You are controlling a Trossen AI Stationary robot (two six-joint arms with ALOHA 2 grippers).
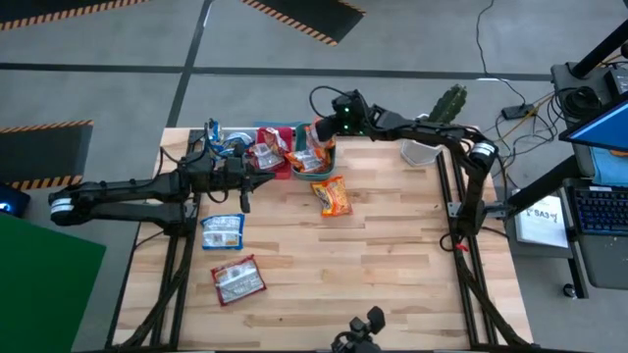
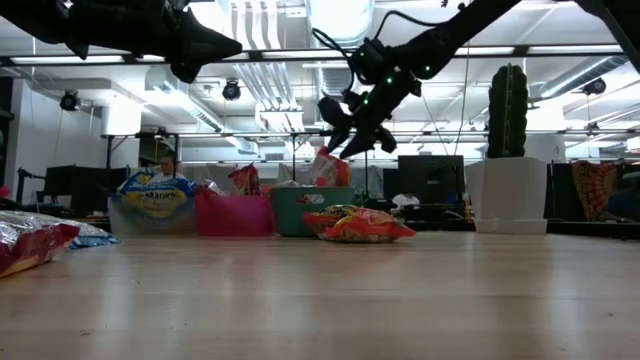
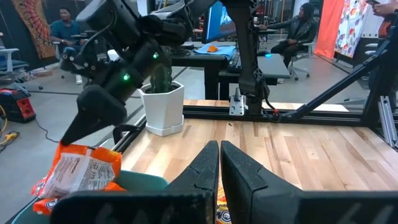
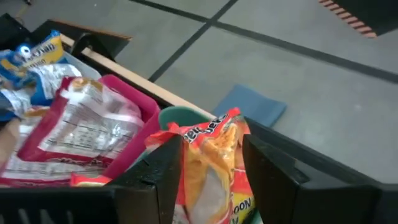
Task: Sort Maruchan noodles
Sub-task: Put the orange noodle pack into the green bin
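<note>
Clear bin (image 2: 150,212) shows its blue packets (image 2: 152,192).

- An orange packet (image 1: 312,160) stands upright in the teal bin (image 1: 295,175), tilted, its pale panel crinkled.
- A red packet (image 1: 266,155) leans in the red bin (image 1: 279,130).
- Blue packets (image 1: 224,147) fill the clear bin (image 1: 208,132).
- An orange packet (image 1: 333,196) lies flat on the bench (image 1: 392,265), near the teal bin.
- A blue packet (image 1: 222,231) and a red packet (image 1: 238,280) lie flat, apart, nearer the bench's front.

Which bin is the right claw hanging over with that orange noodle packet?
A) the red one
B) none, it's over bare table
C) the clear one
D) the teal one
D: the right claw straddles the orange packet directly above the teal bin, with the red bin off beside it.
</note>
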